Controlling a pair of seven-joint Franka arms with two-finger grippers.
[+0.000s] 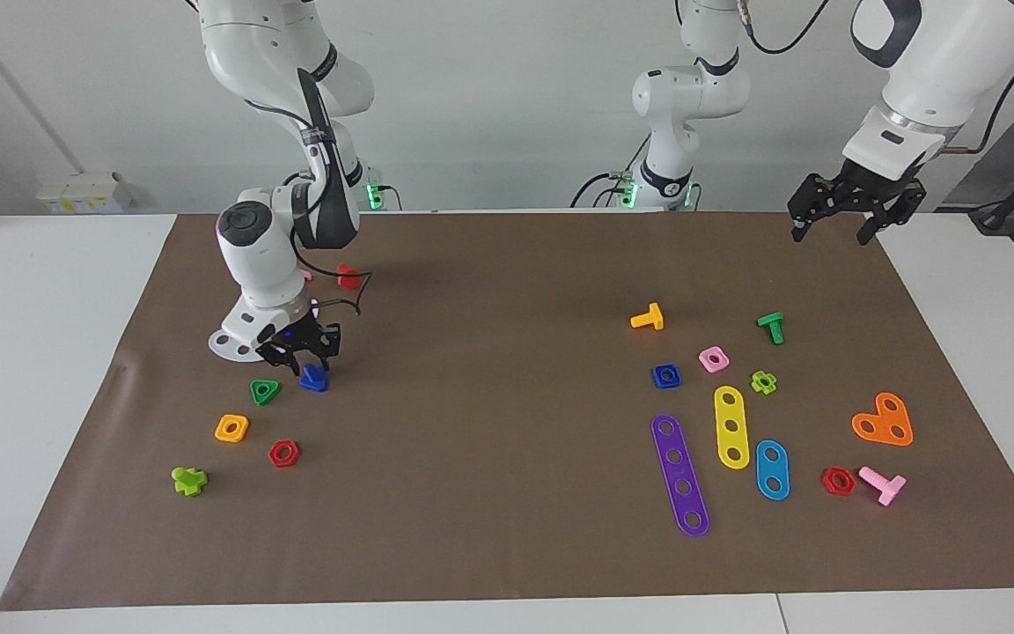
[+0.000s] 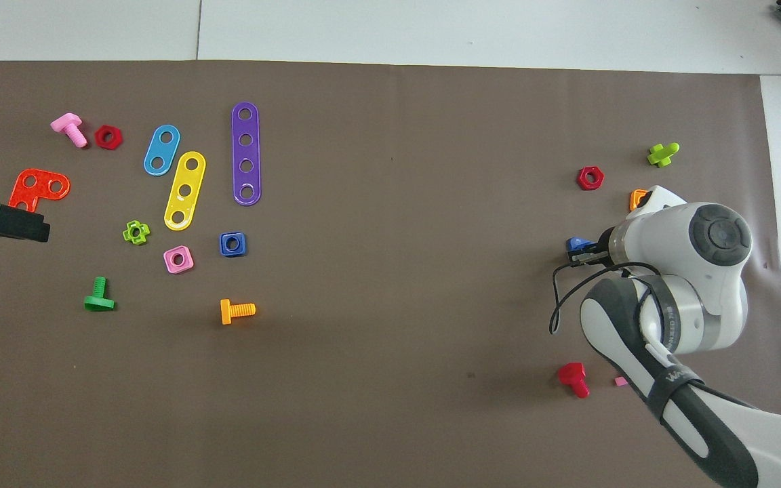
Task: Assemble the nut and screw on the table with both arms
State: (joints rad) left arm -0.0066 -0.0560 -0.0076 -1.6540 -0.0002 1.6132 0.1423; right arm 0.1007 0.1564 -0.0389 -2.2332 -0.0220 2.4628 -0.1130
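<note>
The blue screw (image 1: pixel 313 379) lies on the brown mat (image 1: pixel 507 291) at the right arm's end; in the overhead view only its tip (image 2: pixel 575 242) shows beside the arm. My right gripper (image 1: pixel 303 354) is down low right over it, fingers apart, and I cannot tell whether they touch it. The blue square nut (image 1: pixel 666 376) lies toward the left arm's end, also seen from overhead (image 2: pixel 232 244). My left gripper (image 1: pixel 831 231) hangs open and empty, high over the mat's left edge; overhead it (image 2: pixel 38 229) shows beside an orange plate.
Near the screw: green triangular nut (image 1: pixel 265 391), orange square nut (image 1: pixel 231 428), red hex nut (image 1: pixel 283 453), lime bolt (image 1: pixel 189 481), red bolt (image 1: pixel 348 276). Near the blue nut: pink nut (image 1: pixel 714 358), orange bolt (image 1: pixel 648 318), green bolt (image 1: pixel 771 327), purple (image 1: pixel 680 475), yellow (image 1: pixel 731 427) and blue strips (image 1: pixel 772 469).
</note>
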